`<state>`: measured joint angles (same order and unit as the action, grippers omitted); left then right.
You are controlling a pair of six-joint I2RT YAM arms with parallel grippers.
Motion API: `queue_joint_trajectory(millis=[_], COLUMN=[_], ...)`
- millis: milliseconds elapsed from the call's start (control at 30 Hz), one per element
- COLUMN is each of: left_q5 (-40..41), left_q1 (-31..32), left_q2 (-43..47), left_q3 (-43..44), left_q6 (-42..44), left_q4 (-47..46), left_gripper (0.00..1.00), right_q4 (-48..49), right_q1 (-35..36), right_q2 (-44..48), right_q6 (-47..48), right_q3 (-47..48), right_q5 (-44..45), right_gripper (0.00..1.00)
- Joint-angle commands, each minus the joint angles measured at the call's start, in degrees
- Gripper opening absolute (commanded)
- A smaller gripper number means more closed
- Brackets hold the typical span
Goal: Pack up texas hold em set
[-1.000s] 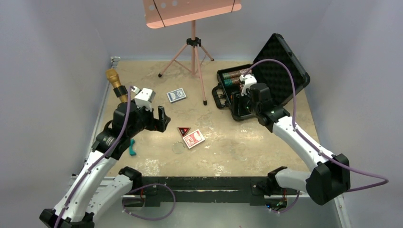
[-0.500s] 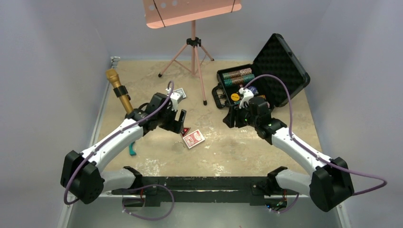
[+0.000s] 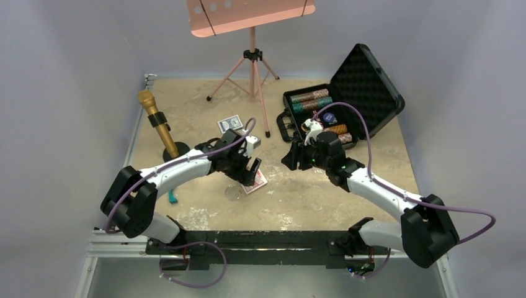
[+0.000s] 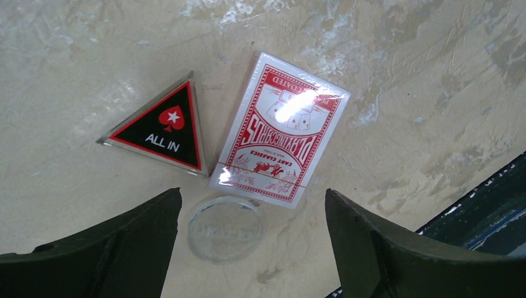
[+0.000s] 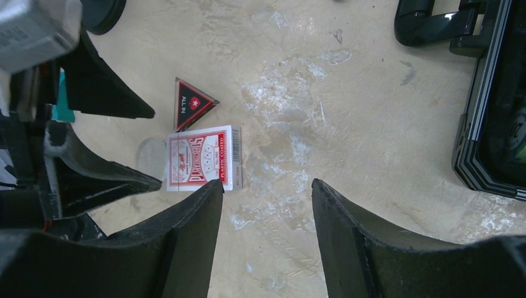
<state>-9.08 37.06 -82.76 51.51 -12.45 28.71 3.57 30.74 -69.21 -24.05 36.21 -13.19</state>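
The black case [image 3: 366, 87] lies open at the back right, lid up, with striped chips [image 3: 310, 97] in rows inside. A red card deck [image 4: 279, 130] lies flat on the table, and the triangular red-black "ALL IN" button [image 4: 158, 127] lies close beside it. My left gripper [image 4: 252, 194] hovers open just above them, one finger on either side of a clear round disc [image 4: 224, 228]. A blue deck [image 3: 231, 123] lies farther back. My right gripper [image 5: 267, 183] is open and empty over bare table, between the red deck [image 5: 201, 157] and the case [image 5: 490, 124].
A gold microphone [image 3: 158, 124] stands on its round base at the left. A small teal piece [image 3: 172, 197] lies near the left arm. A pink music stand [image 3: 252, 62] on a tripod stands at the back centre. The case handle [image 5: 434, 28] faces the table's middle.
My left arm has swung right from beside the microphone to above the red deck and button. My right gripper has drawn back out of the case toward the table's middle.
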Motion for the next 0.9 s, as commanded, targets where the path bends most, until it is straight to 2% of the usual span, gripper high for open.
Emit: queue_joint_trajectory(millis=[0, 267, 633, 867], left_q5=[-1.4, 3.3, 13.7, 11.8], left_q1=[3.2, 7.5, 8.6, 9.4], left_q2=[-2.2, -5.7, -5.3, -7.5], left_q3=[-0.1, 0.2, 0.4, 1.3], left_q6=[3.6, 5.7, 3.9, 4.1], left_q4=[-4.1, -5.7, -6.1, -5.1], left_gripper=[0.9, 0.92, 0.95, 0.93], right_q4=[3.5, 3.7, 3.2, 3.7], right_q1=[0.1, 0.2, 0.2, 0.2], right_q2=[2.9, 6.5, 8.0, 7.5], right_q6=[-0.7, -1.4, -1.4, -1.8], right_q3=[-1.3, -2.9, -4.2, -4.5], right_q5=[-0.6, 0.1, 0.6, 0.3], right_gripper=[0.59, 0.6, 0.6, 0.6])
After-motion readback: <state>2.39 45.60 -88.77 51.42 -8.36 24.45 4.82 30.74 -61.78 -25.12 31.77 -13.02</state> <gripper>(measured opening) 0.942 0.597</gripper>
